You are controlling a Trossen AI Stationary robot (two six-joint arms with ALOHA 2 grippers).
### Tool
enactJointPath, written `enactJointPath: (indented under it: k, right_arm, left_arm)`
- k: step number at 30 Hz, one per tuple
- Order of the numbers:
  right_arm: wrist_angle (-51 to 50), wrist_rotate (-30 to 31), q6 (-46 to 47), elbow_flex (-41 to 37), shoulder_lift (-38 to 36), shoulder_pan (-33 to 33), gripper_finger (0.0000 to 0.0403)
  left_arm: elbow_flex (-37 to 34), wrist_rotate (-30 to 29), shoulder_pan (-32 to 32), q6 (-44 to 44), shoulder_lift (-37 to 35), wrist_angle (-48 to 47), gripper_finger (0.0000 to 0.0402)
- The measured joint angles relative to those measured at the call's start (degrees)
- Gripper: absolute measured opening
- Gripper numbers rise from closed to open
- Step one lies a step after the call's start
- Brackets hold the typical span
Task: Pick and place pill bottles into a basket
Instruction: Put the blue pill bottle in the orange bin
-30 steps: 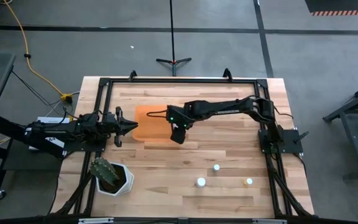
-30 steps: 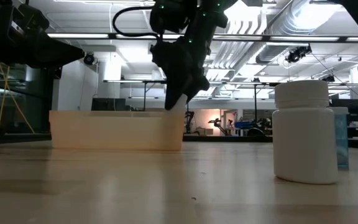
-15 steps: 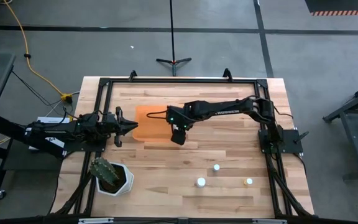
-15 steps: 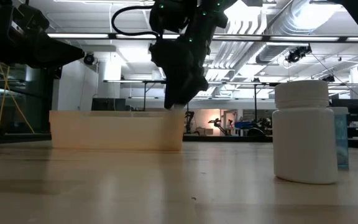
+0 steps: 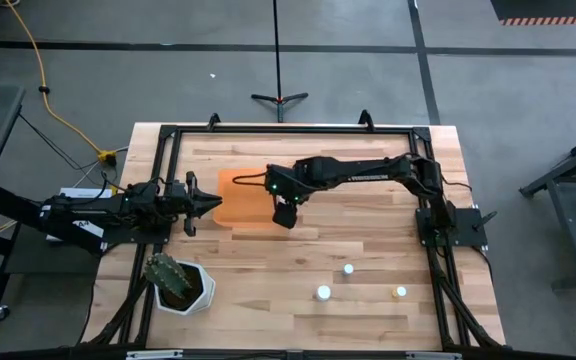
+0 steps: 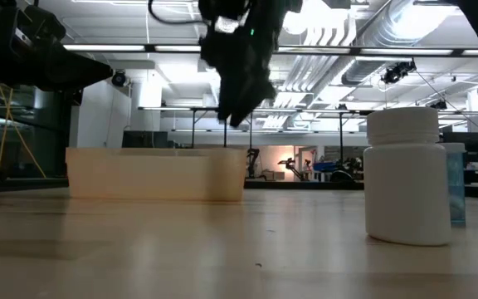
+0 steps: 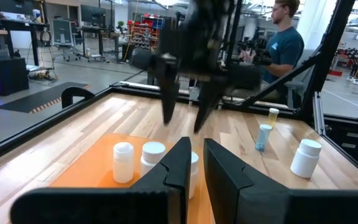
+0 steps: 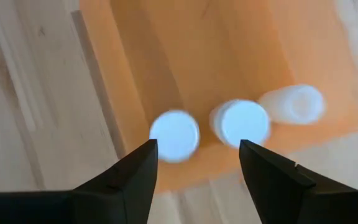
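The right claw, fingers spread and empty, has lifted clear of the shallow translucent orange plastic basket, leaving another small white capped pill bottle inside; three remain on the wooden bench. The left claw waits beside the basket, nearly closed and empty.

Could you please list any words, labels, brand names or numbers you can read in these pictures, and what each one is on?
None can be read.
White bottle on the table: no print showing.
Bottles in the basket: plain white, no print showing.
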Motion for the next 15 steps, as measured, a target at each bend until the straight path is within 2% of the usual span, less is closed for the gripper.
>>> enactJointPath:
  k: [5,8,15]
  right_arm:
    - [-11.86,3.09,0.42,6.23,-0.09,6.45,0.0207]
    - [-19.46,3.53,4.53,7.26,-0.16,11.29,0.0202]
    - [-31.82,10.99,29.48,5.02,-2.81,21.47,0.0196]
  left_arm:
    - [0.0,0.0,-0.02,0.0,0.0,0.0,0.0079]
    - [0.02,0.0,0.0,0.0,0.0,0.0,0.0079]
    - [0.01,0.6,-0.01,0.0,0.0,-0.02,0.0079]
